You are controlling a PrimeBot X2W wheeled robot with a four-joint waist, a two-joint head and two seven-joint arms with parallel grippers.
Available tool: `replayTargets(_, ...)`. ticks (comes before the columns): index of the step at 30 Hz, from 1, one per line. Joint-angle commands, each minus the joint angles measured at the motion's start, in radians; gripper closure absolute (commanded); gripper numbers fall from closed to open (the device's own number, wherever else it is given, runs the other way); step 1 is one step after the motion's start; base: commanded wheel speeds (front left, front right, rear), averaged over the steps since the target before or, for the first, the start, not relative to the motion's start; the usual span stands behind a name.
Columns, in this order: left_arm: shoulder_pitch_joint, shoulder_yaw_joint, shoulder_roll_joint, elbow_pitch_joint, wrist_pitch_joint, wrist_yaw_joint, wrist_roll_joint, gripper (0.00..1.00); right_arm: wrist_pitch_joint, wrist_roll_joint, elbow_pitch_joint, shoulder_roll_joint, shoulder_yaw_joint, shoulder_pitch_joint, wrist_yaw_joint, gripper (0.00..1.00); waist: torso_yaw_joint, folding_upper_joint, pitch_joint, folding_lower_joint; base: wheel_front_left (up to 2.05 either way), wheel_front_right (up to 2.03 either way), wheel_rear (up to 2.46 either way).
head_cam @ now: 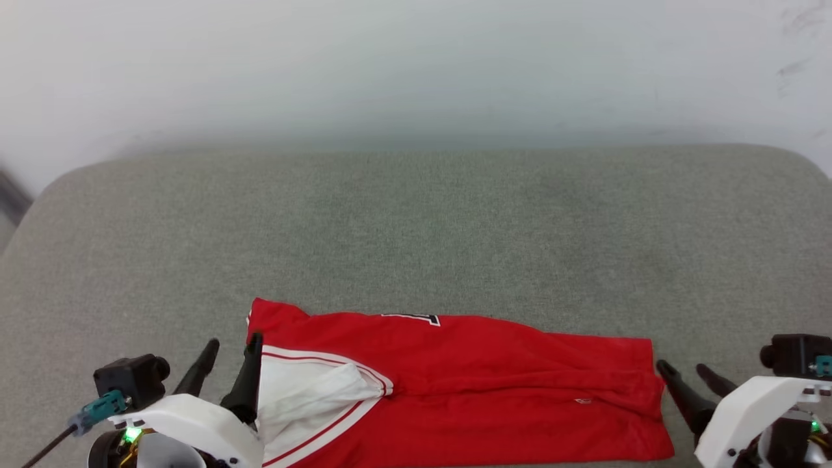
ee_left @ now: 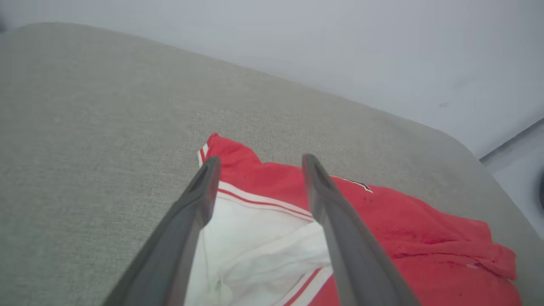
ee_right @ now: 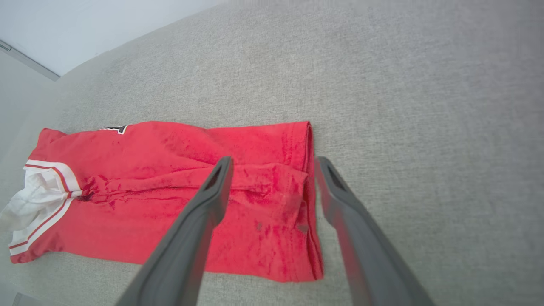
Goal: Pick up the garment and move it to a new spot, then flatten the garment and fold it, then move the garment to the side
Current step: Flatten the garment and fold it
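The garment (head_cam: pixel 468 383) lies folded into a long red strip on the grey surface. Its white sleeve with striped trim sits at its left end, and a sliver of black-and-white print peeks out at its far edge. My left gripper (head_cam: pixel 227 354) stands open at that left end, above the white sleeve (ee_left: pixel 255 246), holding nothing. My right gripper (head_cam: pixel 686 374) is open just off the garment's right hem (ee_right: pixel 308 199), also holding nothing. In the right wrist view the garment (ee_right: pixel 170 191) stretches away to the left.
The grey fabric-covered surface (head_cam: pixel 416 234) extends wide beyond the garment to a rounded far edge. A pale wall (head_cam: pixel 416 65) rises behind it. The surface continues on the near side of the garment.
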Motion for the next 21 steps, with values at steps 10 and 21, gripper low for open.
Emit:
replayTargets(10, -0.013, -0.008, -0.002, -0.09, -0.186, 0.104, 0.198, 0.0, 0.18, -0.047, -0.04, -0.074, -0.138, -0.011, 0.0, 0.0, 0.022, 0.0, -0.025, 0.0001, 0.0, 0.0, 0.0)
replayTargets(21, -0.053, -0.053, 0.001, -0.166, -0.19, 0.125, 0.274, 0.0, 0.313, -0.045, 0.046, -0.036, -0.129, -0.062, 0.0, 0.0, 0.105, 0.0, 0.053, 0.0001, 0.0, 0.0, 0.0)
